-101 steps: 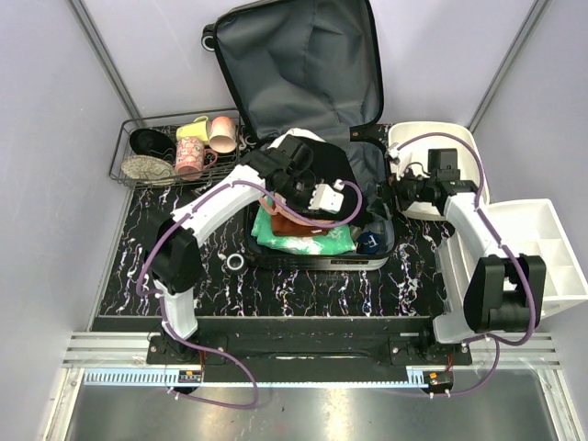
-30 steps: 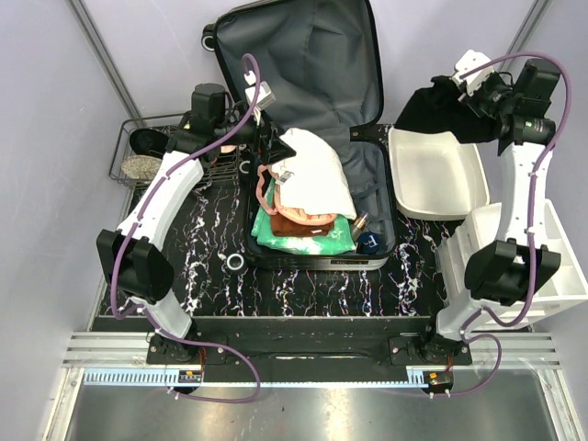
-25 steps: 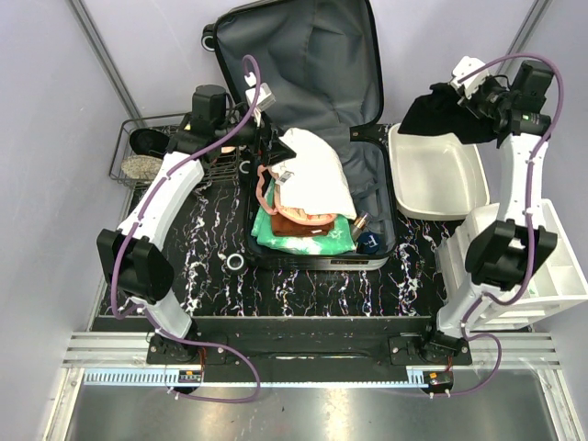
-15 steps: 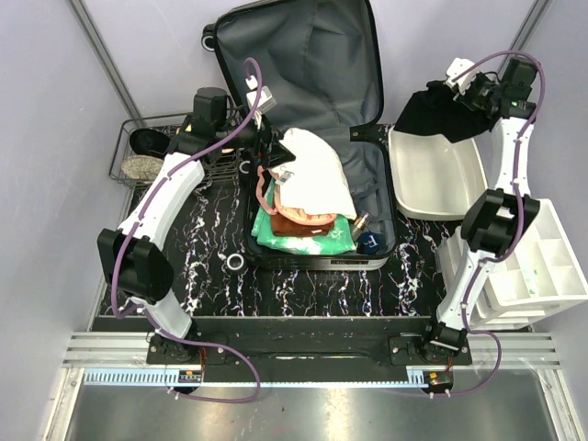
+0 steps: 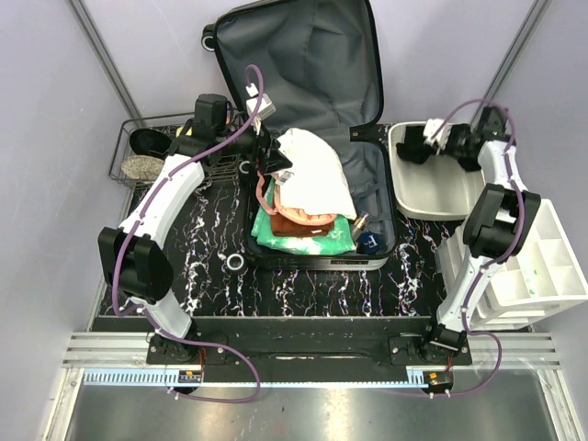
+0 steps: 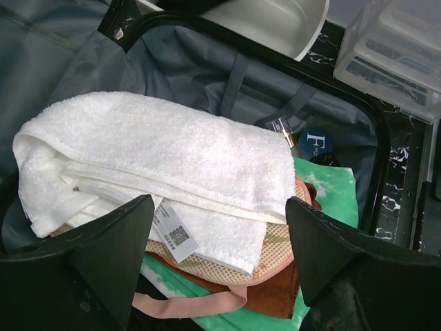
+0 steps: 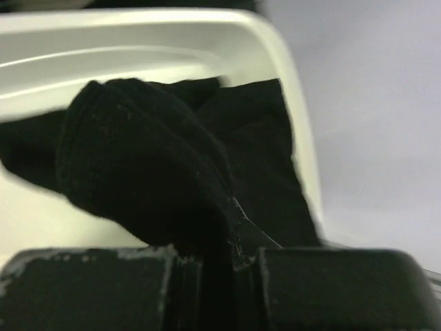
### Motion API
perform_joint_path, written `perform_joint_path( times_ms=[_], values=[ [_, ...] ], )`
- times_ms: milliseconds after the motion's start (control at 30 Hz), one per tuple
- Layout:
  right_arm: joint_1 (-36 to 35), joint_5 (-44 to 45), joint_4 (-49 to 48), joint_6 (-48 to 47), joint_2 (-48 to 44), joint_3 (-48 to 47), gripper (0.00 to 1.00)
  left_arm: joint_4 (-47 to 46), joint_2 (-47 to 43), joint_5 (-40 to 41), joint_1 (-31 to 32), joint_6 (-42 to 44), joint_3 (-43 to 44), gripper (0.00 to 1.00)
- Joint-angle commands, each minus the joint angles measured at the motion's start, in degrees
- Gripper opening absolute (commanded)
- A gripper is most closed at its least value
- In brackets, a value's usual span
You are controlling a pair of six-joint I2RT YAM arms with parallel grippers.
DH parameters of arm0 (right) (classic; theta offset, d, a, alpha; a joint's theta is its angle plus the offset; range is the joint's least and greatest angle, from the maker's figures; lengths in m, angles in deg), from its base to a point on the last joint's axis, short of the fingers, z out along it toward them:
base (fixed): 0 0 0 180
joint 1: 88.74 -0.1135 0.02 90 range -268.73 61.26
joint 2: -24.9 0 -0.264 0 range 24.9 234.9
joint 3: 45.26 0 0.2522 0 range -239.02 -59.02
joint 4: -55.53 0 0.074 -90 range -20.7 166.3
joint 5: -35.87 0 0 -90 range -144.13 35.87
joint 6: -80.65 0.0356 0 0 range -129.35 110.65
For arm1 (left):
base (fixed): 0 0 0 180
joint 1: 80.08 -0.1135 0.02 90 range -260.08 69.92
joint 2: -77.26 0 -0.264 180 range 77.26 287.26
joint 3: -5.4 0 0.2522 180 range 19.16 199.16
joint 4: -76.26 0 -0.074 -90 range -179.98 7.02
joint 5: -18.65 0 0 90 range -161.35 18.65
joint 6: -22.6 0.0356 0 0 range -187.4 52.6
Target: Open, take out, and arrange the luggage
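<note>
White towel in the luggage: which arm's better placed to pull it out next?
Left. The left gripper hangs open right at the white towel in the luggage; the right gripper is shut on a black garment at the white bin.

One suitcase (image 5: 303, 64), two white bins (image 5: 432, 193) (one divided), one wire basket (image 5: 121, 152), one black cloth (image 7: 138, 152).
</note>
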Motion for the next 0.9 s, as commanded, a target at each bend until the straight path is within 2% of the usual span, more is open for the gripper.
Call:
perform_joint_path(
  times_ms=[0,67,233,267,300,367,400,433,467,533,700,800,867],
  values=[
    [-0.58,2.06,1.01,-13.40,-7.42,13.09,0.00,-0.65,-2.47,-0.03,-0.36,0.74,0.40,0.81],
    [-0.58,3.38,1.19,-15.69,-7.52,16.97,0.00,-0.73,-2.38,-0.03,-0.36,0.56,0.84,0.82],
    [-1.02,4.61,1.37,-16.66,-7.25,19.87,0.00,-0.47,-2.11,-0.12,-0.36,0.30,1.63,0.82],
    [-1.19,4.96,2.41,-17.36,-7.25,20.23,0.03,-0.56,-2.11,-0.03,-0.36,0.13,1.81,0.81],
    [-1.28,5.75,3.29,-18.24,-7.43,20.40,0.16,-0.39,-2.11,-0.12,-0.36,0.12,1.89,0.81],
    [-1.46,6.54,7.14,-20.97,-7.86,20.41,0.34,-0.47,-2.29,-0.03,-0.36,0.30,1.98,0.81],
    [-1.46,6.81,8.30,-21.23,-8.22,20.15,0.54,-0.38,-2.38,0.05,-0.28,0.47,2.07,0.81],
    [-1.55,6.72,9.27,-20.63,-8.39,19.19,0.80,-0.30,-2.46,0.14,-0.36,0.56,1.98,0.82],
    [-1.72,6.81,11.63,-20.19,-8.83,18.48,0.86,-0.21,-2.55,0.14,-0.36,0.65,1.98,0.81],
    [-1.90,6.72,14.27,-19.66,-9.18,15.85,0.91,-0.30,-2.73,0.14,-0.28,0.65,1.98,0.81],
    [-2.51,4.80,26.66,-19.65,-11.03,10.05,0.95,-0.21,-3.34,-0.12,-0.28,1.35,1.54,0.81],
    [-3.39,3.04,35.45,-16.42,-11.30,3.81,0.97,-0.12,-3.69,-0.38,-0.36,1.79,1.37,0.82],
    [-3.74,1.81,40.45,-9.40,-9.55,-3.30,0.98,0.06,-3.87,-0.30,-0.28,2.23,1.10,0.81]
  ],
)
